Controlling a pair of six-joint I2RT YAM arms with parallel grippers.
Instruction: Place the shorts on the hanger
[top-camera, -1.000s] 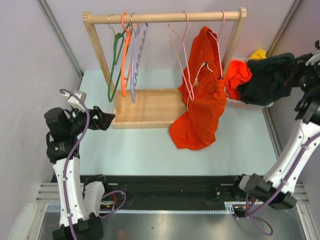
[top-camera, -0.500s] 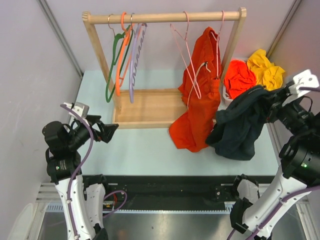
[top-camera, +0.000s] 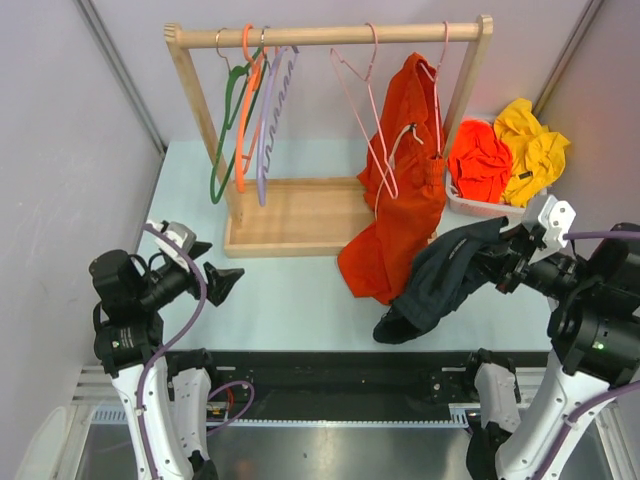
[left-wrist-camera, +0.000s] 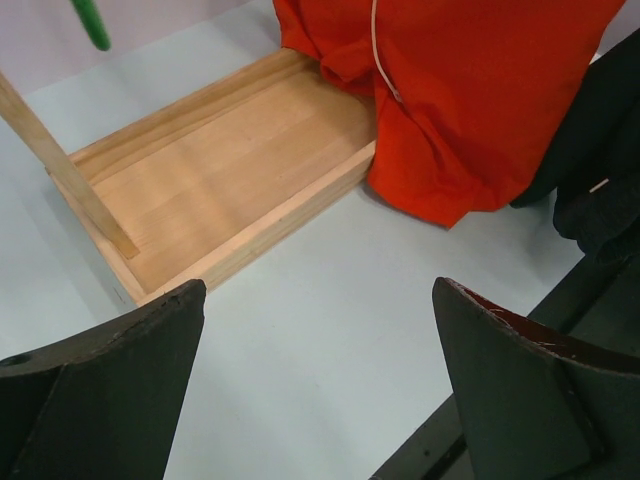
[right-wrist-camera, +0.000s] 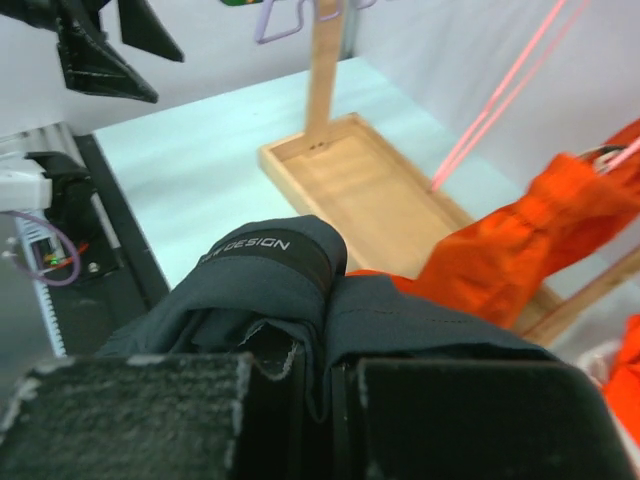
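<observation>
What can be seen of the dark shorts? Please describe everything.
The shorts are very dark, of soft cloth, with a black waistband that bears small white lettering ending in DESIGN. They are bunched and creased, pinched in the shut right gripper, and hang slanting down to the left. Their low end seems to rest on the table near its front edge, next to the orange garment; whether the two touch is unclear.

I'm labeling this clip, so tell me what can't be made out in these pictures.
1. Top view: right claw fingertips, buried in the black shorts.
2. Right wrist view: pink hanger hook, cut off by the top edge.
3. Left wrist view: most of the black shorts, past the right edge; orange shorts upper part, past the top edge.
</observation>
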